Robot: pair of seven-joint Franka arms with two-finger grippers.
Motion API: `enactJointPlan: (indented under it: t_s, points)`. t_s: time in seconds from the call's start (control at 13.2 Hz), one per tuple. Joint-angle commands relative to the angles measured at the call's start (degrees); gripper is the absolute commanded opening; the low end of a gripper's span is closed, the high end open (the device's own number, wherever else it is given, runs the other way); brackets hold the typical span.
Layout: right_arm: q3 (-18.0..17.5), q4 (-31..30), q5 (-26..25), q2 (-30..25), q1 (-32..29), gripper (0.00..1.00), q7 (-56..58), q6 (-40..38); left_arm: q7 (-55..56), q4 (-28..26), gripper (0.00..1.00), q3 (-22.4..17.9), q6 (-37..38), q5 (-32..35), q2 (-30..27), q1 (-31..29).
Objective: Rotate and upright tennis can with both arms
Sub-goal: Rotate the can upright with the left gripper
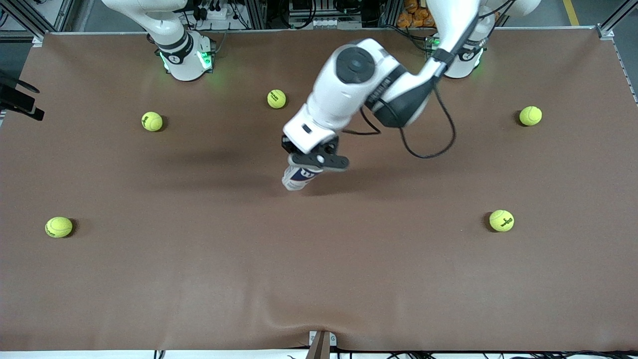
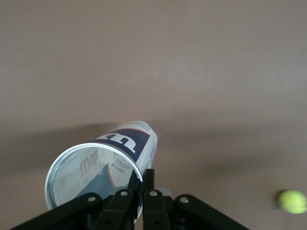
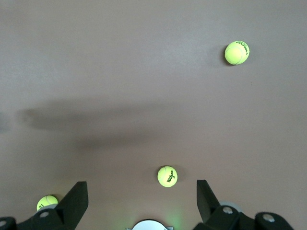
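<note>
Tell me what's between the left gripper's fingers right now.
The tennis can, clamped by its rim in the left gripper, shown in the left wrist view.

The tennis can [image 1: 299,177] is a slim clear plastic tube wrapped in a white, navy and red label with a large white "W" logo on the navy band. It is held in the air above the middle of the brown table, tilted rather than upright, its lower end toward the front camera and its upper part hidden under the left gripper [image 1: 317,160], whose fingers clamp it by the rim. In the left wrist view the can [image 2: 103,165] shows its round silvery-rimmed end, seemingly empty, with the label's inner side visible through the clear wall and the body slanting away toward the tabletop.
</note>
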State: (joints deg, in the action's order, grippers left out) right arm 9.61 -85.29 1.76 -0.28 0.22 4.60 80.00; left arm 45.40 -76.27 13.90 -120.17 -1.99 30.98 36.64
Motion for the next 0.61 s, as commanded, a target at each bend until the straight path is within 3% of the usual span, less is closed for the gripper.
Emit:
enactJointPlan:
  t_s: [0.0, 0.23, 0.38, 0.53]
  points:
    - [-0.64, 0.39, -0.18, -0.25, -0.83, 1.00, -0.91, -0.45, 0.66, 2.00, 0.00, -1.25, 4.76, 5.92, 1.01, 2.55]
    - [-0.64, 0.39, -0.18, -0.25, -0.83, 1.00, -0.91, -0.37, 0.48, 2.01, 0.00, -3.69, 5.73, 11.73, 3.38, 7.46]
    - [-0.64, 0.39, -0.10, -0.25, -0.83, 1.00, -0.99, -0.28, 0.31, 2.09, 0.00, -6.94, 5.82, 12.19, 4.62, 10.28]
    - [-0.64, 0.39, -0.10, -0.25, -0.83, 1.00, -0.99, -0.28, -0.31, 2.01, 0.00, -7.49, 5.82, 12.10, 4.62, 10.64]
